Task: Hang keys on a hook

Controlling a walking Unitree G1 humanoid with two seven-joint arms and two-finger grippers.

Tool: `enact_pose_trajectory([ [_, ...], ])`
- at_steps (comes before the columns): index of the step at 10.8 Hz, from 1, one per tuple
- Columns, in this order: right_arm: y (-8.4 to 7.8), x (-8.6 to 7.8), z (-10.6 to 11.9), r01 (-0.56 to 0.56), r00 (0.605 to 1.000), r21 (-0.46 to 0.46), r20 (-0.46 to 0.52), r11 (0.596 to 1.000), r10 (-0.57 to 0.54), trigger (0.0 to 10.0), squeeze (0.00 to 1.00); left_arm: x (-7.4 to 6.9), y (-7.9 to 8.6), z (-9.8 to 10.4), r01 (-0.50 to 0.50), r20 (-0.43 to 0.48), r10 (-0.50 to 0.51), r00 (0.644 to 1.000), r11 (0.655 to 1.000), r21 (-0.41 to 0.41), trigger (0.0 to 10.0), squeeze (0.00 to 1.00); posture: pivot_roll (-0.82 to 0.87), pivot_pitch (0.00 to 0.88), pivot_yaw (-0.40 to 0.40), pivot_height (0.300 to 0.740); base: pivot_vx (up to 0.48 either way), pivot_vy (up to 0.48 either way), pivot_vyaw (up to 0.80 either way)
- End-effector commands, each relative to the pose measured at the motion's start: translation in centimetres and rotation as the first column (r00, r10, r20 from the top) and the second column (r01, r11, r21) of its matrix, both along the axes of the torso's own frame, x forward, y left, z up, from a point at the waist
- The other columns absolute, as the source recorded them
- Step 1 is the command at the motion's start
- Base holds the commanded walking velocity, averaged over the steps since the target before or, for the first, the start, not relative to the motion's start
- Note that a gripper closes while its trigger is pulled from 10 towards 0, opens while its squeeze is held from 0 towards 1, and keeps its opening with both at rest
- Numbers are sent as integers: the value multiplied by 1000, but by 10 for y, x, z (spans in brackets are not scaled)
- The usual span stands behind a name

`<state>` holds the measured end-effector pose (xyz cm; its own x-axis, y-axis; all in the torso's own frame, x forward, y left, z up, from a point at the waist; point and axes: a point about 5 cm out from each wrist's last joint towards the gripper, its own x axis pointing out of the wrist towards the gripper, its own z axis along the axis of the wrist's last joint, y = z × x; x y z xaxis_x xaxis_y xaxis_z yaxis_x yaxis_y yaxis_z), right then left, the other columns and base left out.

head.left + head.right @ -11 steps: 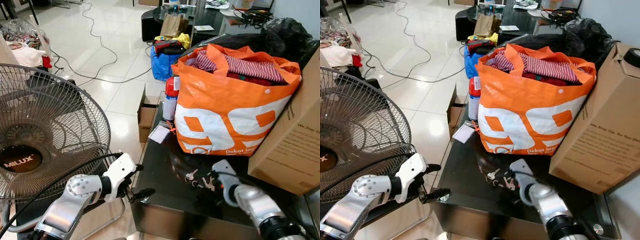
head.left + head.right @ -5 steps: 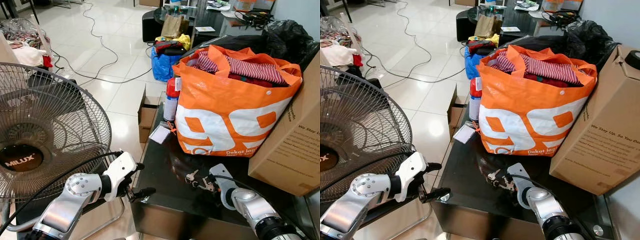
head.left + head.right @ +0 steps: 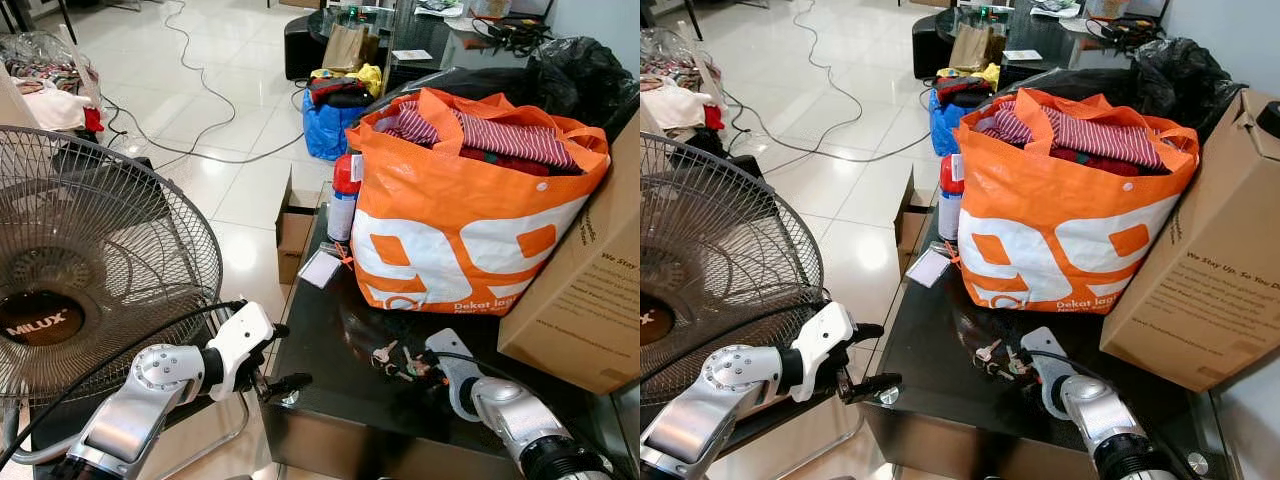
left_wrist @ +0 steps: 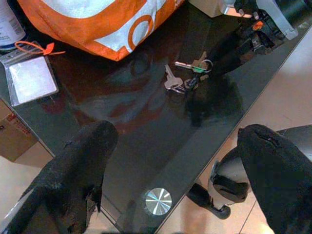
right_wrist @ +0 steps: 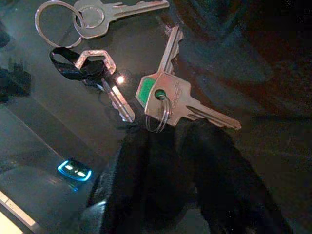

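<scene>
Right claw (image 5: 165,141) slightly open, touching shiny metal keys (image 5: 146,87).
Big orange bag (image 3: 470,210) stands behind on dark glass table (image 3: 330,400).

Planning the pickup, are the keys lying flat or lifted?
Flat: the keys lie spread on the dark glass table, right gripper touching them.

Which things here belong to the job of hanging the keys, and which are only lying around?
For the job:
- keys, lying on the black glass table
- right gripper, at the keys
- left gripper, open, at the table's edge

Just lying about:
- orange bag of clothes
- cardboard box
- fan
- spray can
- tagged card
</scene>
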<state>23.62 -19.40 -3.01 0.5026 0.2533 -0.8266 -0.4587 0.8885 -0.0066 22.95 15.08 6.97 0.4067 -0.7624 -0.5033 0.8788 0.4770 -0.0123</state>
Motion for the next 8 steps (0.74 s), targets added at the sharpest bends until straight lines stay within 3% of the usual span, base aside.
enact_pose_trajectory([
  [1, -9, -2, -1, 25, 1000, -34, -4, 999, -25, 0, 0, 0, 2, -1, -1, -1, 1, 1000, 1000, 9, 10000, 0, -23, 0, -39, 740, 0, 0, 0],
  [4, 3, 5, 2, 31, 999, -14, 41, 999, -31, 0, 0, 0, 4, 0, 5, 8, -5, 1000, 1000, 17, 10000, 0, -18, 0, -39, 740, 0, 0, 0],
  [7, -3, 3, 2, 36, 998, -12, 52, 999, -35, 0, 0, 2, 4, -6, -1, 6, 1, 1000, 1000, 21, 10000, 0, -19, 0, -39, 740, 0, 0, 0],
  [8, -6, 2, 3, 47, 997, -21, 58, 999, -46, 10000, 0, 2, 4, -7, -2, 5, 2, 1000, 1000, 22, 10000, 0, -20, 0, -39, 740, 0, 0, 0],
])
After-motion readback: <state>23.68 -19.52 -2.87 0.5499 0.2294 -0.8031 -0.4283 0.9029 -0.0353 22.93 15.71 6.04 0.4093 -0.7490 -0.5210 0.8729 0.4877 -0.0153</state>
